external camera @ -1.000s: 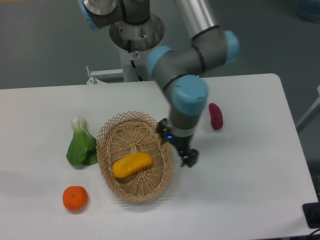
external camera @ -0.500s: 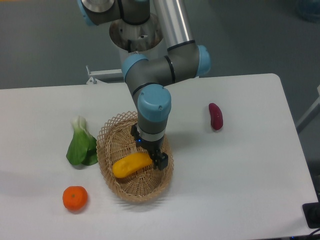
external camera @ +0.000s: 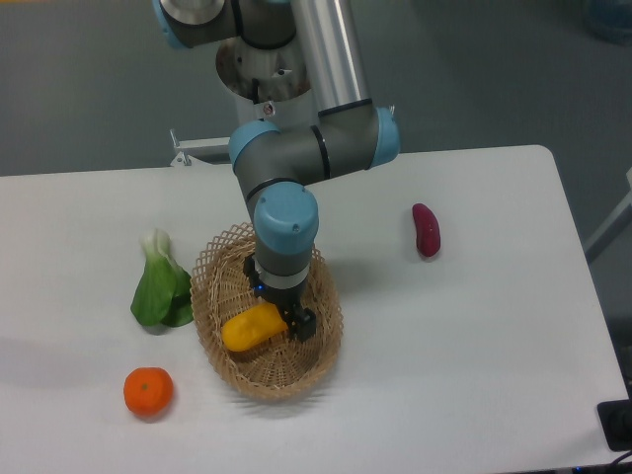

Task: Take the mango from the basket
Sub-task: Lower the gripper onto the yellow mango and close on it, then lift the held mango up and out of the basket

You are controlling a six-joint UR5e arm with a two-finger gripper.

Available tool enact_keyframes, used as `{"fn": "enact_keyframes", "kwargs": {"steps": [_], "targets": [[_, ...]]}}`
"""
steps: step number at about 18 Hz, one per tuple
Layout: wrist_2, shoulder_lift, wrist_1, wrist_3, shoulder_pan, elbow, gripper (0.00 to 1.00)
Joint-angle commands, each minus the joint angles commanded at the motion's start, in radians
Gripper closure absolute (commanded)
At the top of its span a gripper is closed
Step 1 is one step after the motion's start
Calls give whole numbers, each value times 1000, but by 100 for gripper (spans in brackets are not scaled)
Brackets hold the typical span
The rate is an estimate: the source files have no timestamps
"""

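Mango [external camera: 245,331] lies in basket [external camera: 213,296] on desk [external camera: 474,336]. Gripper [external camera: 287,318] sits over the mango's right end; jaws are open and don't grip it.

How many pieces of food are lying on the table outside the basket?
3: a leafy green bok choy left of the woven wicker basket, a round orange tangerine at front left, and a dark purple-red oblong vegetable to the right.

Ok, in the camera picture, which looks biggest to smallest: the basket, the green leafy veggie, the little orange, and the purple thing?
1. The basket, by far the biggest.
2. The green leafy vegetable.
3. The tangerine and the purple vegetable look about alike: one round, one long and thin, so I won't rank them.
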Motion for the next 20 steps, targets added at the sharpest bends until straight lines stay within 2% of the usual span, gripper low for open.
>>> {"fn": "enact_keyframes", "kwargs": {"steps": [1,5,6,13,17,20], "targets": [[2,-3,0,2,-2,0,0],[11,-6,0,2,-2,3,63],[20,-5,0,2,-2,3,71],[37,52,-21,5,15,43,70],[38,95,-25,8,84,74,70],[41,81,-37,14,123,135,70]]}}
